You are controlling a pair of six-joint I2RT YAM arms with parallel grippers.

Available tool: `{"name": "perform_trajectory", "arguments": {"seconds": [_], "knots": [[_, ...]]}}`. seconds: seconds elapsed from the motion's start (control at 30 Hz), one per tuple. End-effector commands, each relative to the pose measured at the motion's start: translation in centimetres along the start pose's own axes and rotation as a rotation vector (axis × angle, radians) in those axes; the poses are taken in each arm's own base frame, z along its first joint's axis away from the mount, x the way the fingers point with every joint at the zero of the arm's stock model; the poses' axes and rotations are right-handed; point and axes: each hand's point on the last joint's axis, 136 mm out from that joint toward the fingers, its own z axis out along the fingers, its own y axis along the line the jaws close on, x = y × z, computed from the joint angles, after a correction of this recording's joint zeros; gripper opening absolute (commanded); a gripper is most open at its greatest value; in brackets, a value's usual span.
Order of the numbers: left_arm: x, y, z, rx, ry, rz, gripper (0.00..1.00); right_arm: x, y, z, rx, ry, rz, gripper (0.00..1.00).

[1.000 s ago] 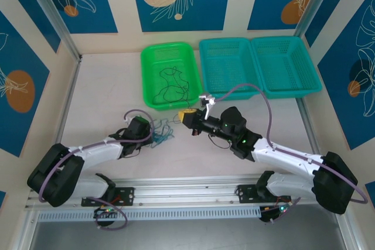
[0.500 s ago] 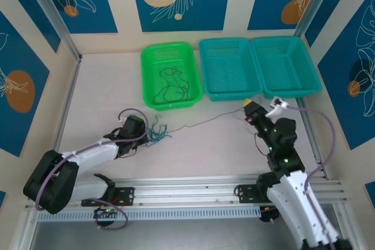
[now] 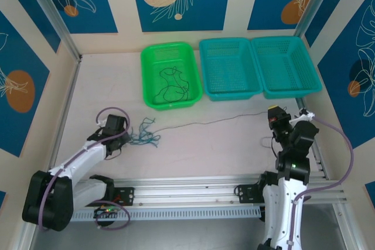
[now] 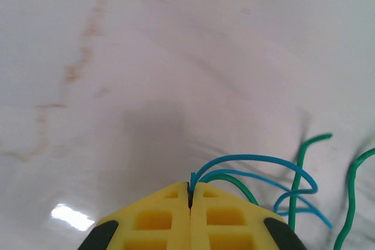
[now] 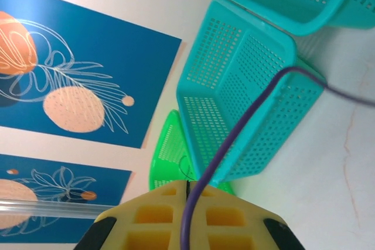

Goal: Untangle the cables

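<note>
At the left of the table [image 3: 193, 150], our left gripper [image 3: 125, 139] lay low, with its jaws pressed together on blue and green wires. The left wrist view showed these wires curling out of the seam between the yellow fingers [image 4: 158, 215]. Just to its right sat the tangle [image 3: 143, 136], a small knot of blue and teal-green loops resting on the surface.

From the tangle, 1 dark strand [image 3: 211, 122] ran rightward across the middle of the table, nearly straight, to our right gripper [image 3: 274, 113]. That gripper was clamped shut on the strand's far end, near the right edge. Farther back, 1 black cable [image 3: 171, 83] lay loosely coiled in the green basket [image 3: 146, 68].

We judged these cables to be very light, soft and springy. They would hold their curl, follow any pull without resisting, and drag the whole knot along unless the other end was pinned. They were thin and smooth enough to slip from a loose pinch, so a full squeeze seemed right. The best hold, we thought, was near a free end or on a loop standing clear of the knot. Pulls should be slow, since a snagged loop would likely tighten.
</note>
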Motion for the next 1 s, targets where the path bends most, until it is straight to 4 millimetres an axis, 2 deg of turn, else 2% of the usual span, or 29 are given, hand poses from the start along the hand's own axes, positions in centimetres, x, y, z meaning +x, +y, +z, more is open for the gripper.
{"name": "perform_trajectory", "arguments": {"seconds": [0.0,0.17,0.2,0.27,0.3,0.4,0.53,0.6,0.77,0.87,0.97], "knots": [[-1.0,3.2,-0.5,-0.105,-0.025,-0.075,0.0,-1.5,2.3,-0.1,-0.035,-0.019,0.039,0.0],[-2.3,5.3,-0.6,-0.143,-0.052,-0.148,0.0,-2.6,4.1,0.6,-0.055,-0.006,0.04,0.0],[-2.4,5.0,-0.4,-0.116,-0.051,-0.146,0.0,-2.4,4.8,0.8,-0.074,0.015,0.03,0.0],[-2.5,3.1,0.0,-0.001,-0.045,-0.109,0.0,-1.3,6.3,1.3,-0.132,0.104,0.01,0.0],[-2.4,1.6,0.0,0.08,-0.036,-0.087,0.04,-0.4,7.2,1.6,-0.166,0.16,-0.015,0.0],[-2.8,-1.6,-1.1,0.26,-0.047,-0.048,0.4,2.2,9.4,1.5,-0.215,0.281,-0.105,0.0],[-4.9,-3.5,-5.1,0.369,-0.155,0.002,0.76,4.2,13.1,0.5,-0.272,0.347,-0.231,0.0],[-5.9,-4.7,-7.7,0.421,-0.208,0.043,0.88,5.0,15.1,0.1,-0.308,0.38,-0.274,0.0],[-6.6,-8.1,-13.0,0.529,-0.221,0.156,0.95,6.7,20.3,-0.6,-0.39,0.45,-0.352,0.0],[-5.9,-11.7,-16.8,0.659,-0.215,0.271,0.95,7.5,23.9,-1.0,-0.462,0.474,-0.394,0.0],[-4.3,-15.4,-20.9,0.813,-0.21,0.405,0.94,8.7,27.4,-0.8,-0.532,0.502,-0.442,0.0]]}}
